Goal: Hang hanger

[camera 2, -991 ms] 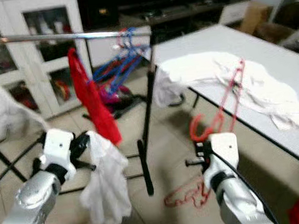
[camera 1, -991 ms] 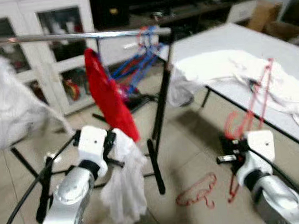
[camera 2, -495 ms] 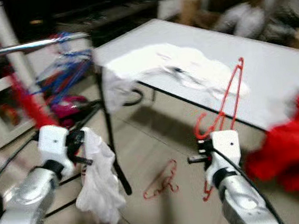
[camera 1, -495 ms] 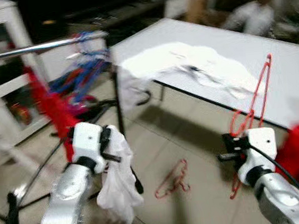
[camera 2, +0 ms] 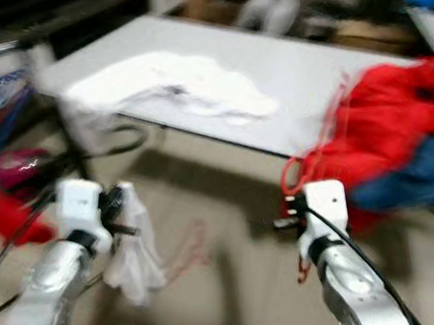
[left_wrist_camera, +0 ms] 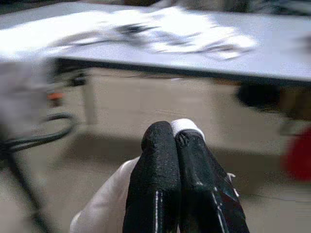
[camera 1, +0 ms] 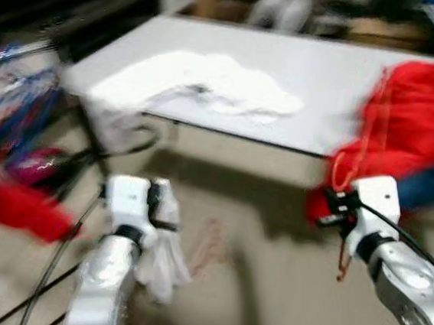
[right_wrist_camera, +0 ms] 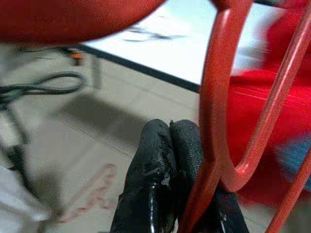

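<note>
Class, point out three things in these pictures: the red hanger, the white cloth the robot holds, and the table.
Hanger (right_wrist_camera: pixel 214 92): right wrist view, on its curved hook beside the right pincer's fingers.
Cloth (camera 1: pixel 164 252): left eye view, on the bunch hanging below the left pincer.
Table (camera 1: pixel 331 74): left eye view, on its bare top.

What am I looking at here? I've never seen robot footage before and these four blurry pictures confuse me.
This is a walking humanoid robot with two silver arms, each ending in two black fingers. The two wide pictures come from cameras in its head, looking down and blurred by motion. The two close-ups look along each gripper's fingers. The left gripper is shut on a white cloth, which hangs below it. The right gripper is shut on a red hanger. Ahead stands a white table with a heap of white laundry and red clothing on it. Another red hanger seems to lie on the floor.
</note>
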Tool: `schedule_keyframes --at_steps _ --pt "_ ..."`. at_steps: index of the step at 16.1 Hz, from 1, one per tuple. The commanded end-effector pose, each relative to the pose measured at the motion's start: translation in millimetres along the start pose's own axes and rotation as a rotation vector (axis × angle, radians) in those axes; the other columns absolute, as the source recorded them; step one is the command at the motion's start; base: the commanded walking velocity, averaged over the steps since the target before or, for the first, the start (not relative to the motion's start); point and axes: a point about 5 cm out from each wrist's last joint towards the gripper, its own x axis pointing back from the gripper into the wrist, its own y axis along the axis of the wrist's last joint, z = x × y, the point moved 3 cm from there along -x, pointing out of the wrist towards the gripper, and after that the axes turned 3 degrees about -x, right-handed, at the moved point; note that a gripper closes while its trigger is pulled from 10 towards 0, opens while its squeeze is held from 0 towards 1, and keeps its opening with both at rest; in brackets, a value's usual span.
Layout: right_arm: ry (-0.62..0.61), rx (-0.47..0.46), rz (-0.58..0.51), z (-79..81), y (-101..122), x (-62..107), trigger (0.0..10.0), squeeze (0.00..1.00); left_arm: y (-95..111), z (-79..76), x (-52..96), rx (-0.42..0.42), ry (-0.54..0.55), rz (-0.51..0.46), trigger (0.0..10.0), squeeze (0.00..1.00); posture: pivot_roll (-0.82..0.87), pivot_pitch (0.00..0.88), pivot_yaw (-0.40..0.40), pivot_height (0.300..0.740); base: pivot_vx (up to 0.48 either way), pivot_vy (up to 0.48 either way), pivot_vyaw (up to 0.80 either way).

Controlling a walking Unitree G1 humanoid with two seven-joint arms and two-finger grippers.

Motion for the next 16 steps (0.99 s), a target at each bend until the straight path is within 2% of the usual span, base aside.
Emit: schedule_keyframes --at_steps 1,3,5,6,8,9,13,14,16 --pt "-0.012 0.004 0.002 -3.4 0 -0.3 10.0 0.00 11 4.3 -0.8 0.021 0.020 -0.044 10.0 0.00 -0.01 0.000 -0.047 0.740 0.000 0.000 -0.79" --pt "-0.025 0.009 -0.003 -7.9 2 -1.4 10.0 0.00 17 4.7 -2.8 -0.007 0.020 -0.063 10.0 0.00 -0.01 0.000 -0.049 0.740 0.000 0.000 -0.79" --pt "-0.046 0.015 -0.027 -11.4 9 -3.0 10.0 0.00 24 2.9 -7.0 -0.010 0.002 -0.092 10.0 0.00 -0.01 0.000 -0.050 0.740 0.000 0.000 0.00" --pt "-0.041 0.003 -0.036 -10.4 12 -4.5 10.0 0.00 26 2.1 -8.3 -0.006 -0.004 -0.096 10.0 0.00 -0.01 0.000 -0.049 0.740 0.255 0.000 0.00" --pt "-0.045 0.043 -0.056 -13.4 20 -7.1 10.0 0.00 34 -1.7 -12.5 -0.011 -0.021 -0.120 10.0 0.00 -0.02 0.000 -0.050 0.740 0.311 0.000 0.00" --pt "-0.058 0.000 -0.085 -17.0 26 -7.3 10.0 0.00 44 -5.7 -18.1 -0.006 -0.035 -0.151 10.0 0.00 -0.02 0.000 -0.050 0.740 0.334 0.000 0.00" --pt "-0.047 0.007 -0.097 -14.9 29 -6.0 10.0 0.00 66 -11.1 -28.5 0.003 -0.060 -0.217 10.0 0.00 -0.03 0.000 -0.039 0.740 0.345 0.000 -0.72" --pt "-0.050 0.005 -0.109 -14.9 32 -5.6 10.0 0.00 76 -13.4 -31.4 -0.006 -0.074 -0.247 10.0 0.00 -0.03 0.000 -0.037 0.740 0.345 0.000 -0.80" --pt "-0.061 -0.007 -0.130 -16.2 34 -3.8 10.0 0.00 122 -15.5 -37.1 0.019 -0.096 -0.378 10.0 0.00 -0.04 0.000 -0.035 0.740 0.349 0.000 -0.40"
